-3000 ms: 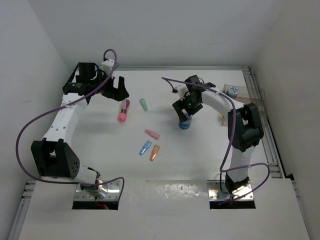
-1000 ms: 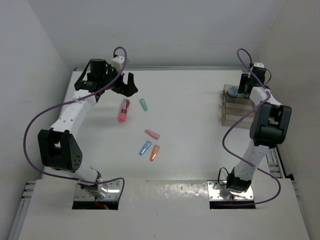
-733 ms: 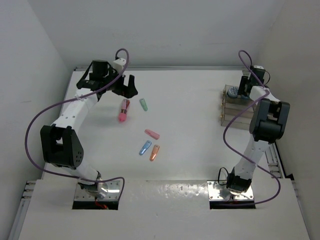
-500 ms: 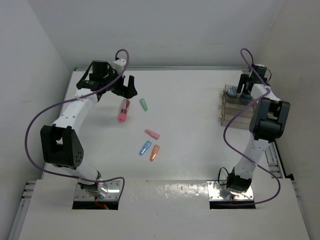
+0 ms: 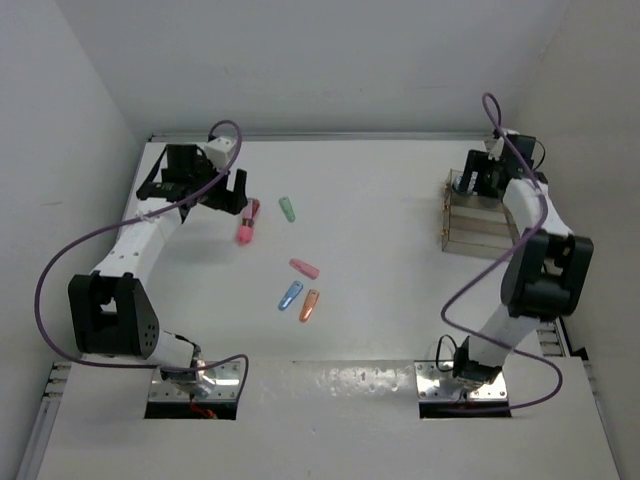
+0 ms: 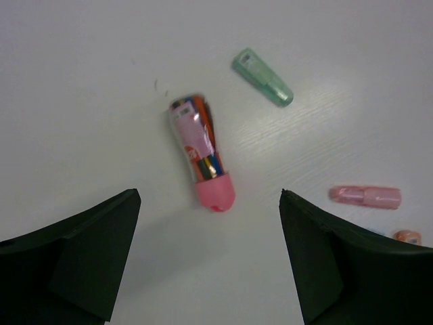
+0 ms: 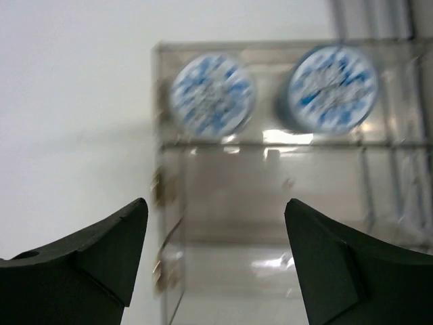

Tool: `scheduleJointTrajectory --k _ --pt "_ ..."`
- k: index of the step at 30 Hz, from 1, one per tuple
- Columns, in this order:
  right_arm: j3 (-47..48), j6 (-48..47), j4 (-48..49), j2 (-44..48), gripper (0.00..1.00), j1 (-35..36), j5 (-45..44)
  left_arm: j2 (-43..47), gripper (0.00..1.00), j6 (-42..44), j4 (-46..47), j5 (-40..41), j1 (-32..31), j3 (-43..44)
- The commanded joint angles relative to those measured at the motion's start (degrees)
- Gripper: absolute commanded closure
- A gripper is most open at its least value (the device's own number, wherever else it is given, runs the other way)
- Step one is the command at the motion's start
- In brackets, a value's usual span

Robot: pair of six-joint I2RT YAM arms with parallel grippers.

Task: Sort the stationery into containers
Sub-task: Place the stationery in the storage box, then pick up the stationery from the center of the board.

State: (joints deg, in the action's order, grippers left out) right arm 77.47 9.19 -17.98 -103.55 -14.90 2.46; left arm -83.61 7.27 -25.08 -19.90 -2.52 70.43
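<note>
The pink-ended tube of coloured pencils lies on the table just ahead of my open, empty left gripper [image 6: 208, 203], which hovers above it; both show in the top view, gripper [image 5: 228, 196] and tube [image 5: 245, 222]. Beyond lie the green capsule [image 6: 262, 76] [image 5: 288, 208], pink capsule [image 6: 365, 196] [image 5: 304, 268], blue capsule [image 5: 290, 294] and orange capsule [image 5: 310, 305]. My right gripper [image 7: 215, 203] [image 5: 472, 180] is open and empty above the clear box [image 7: 270, 203] [image 5: 490, 228]. Two blue-and-white rolls [image 7: 212, 97] [image 7: 331, 88] sit side by side in the box's far compartment.
The box stands at the table's far right beside a metal rail [image 5: 540, 290]. White walls close in the table at left, back and right. Purple cables loop from both arms.
My right gripper carried the second roll from the table's middle to the box and has let it go. My left gripper has moved left and nearer, over the tube of pencils.
</note>
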Motion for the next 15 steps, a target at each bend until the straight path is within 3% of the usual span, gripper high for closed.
scheduleJointTrajectory --k 1,8,15 --pt "-9.66 1.62 0.49 13.94 0.20 3.45 9.13 2.49 0.11 2.66 1.25 7.85 0.77 -5.72" --pt "-20.42 0.92 -4.08 27.16 0.19 9.08 15.90 -5.40 0.10 1.61 3.54 9.79 -0.02 -6.37" --pt "-25.87 -12.08 -5.67 34.46 0.15 13.22 19.69 -15.08 0.10 -0.32 6.36 9.27 -1.17 -2.24"
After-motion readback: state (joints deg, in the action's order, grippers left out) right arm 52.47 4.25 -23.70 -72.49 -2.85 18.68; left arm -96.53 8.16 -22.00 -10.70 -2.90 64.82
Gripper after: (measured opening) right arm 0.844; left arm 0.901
